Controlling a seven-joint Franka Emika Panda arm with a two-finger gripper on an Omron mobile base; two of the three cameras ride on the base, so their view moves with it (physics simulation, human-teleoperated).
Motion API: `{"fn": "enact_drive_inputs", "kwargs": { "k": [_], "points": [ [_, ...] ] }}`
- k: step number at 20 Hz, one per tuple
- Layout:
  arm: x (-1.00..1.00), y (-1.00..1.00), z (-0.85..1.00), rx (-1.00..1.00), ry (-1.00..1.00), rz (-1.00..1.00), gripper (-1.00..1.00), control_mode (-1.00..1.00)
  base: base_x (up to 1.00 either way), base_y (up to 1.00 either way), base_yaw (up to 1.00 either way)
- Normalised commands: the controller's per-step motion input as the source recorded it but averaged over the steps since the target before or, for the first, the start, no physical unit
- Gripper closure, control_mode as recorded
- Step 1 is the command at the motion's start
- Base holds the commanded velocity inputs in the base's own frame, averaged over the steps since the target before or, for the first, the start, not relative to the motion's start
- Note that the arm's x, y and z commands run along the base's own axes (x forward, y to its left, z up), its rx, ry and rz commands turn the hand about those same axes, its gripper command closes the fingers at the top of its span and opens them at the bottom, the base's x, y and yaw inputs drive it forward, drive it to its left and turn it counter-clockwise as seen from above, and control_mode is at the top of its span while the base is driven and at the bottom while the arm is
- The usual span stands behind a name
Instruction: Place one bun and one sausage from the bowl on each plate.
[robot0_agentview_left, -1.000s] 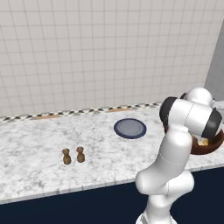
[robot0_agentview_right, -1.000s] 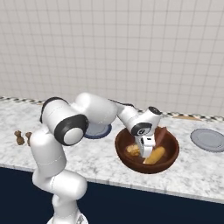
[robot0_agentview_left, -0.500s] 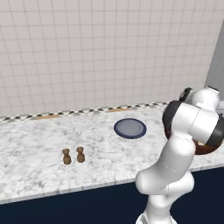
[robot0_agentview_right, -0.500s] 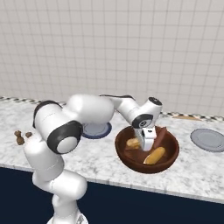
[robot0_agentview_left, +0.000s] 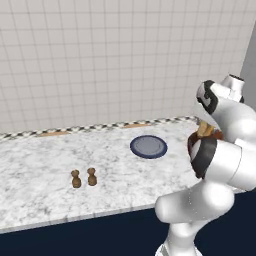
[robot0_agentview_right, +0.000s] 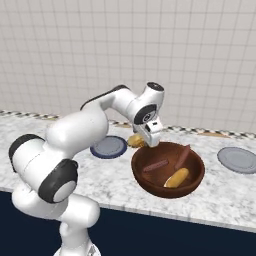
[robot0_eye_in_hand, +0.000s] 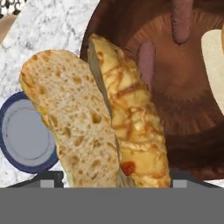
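Marble counter (robot0_agentview_right: 220, 195) carried everything. On it the bowl (robot0_agentview_right: 168, 170) held two sausages (robot0_agentview_right: 182, 156) and one bun (robot0_agentview_right: 176, 177). Both plates, the navy-rimmed plate (robot0_agentview_right: 108, 147) and the paler plate (robot0_agentview_right: 239, 160), lay bare, so nothing had been delivered. The hand (robot0_agentview_right: 150, 131) was clamped wide on a split bun (robot0_eye_in_hand: 94, 118), carried between the bowl's rim and the navy-rimmed plate. Judging by this, the first placement was underway; three more items remained afterward.
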Motion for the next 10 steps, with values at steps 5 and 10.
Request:
{"fn": "enact_drive_inputs", "kwargs": {
  "k": [5, 10],
  "points": [
    [0.33, 1.00, 0.47, -0.15, -0.12, 0.40, 1.00, -1.00, 0.00, 0.00, 0.00],
    [0.40, 1.00, 0.04, -0.24, -0.02, 0.38, 1.00, -1.00, 0.00, 0.00, 0.00]
  ]
}}
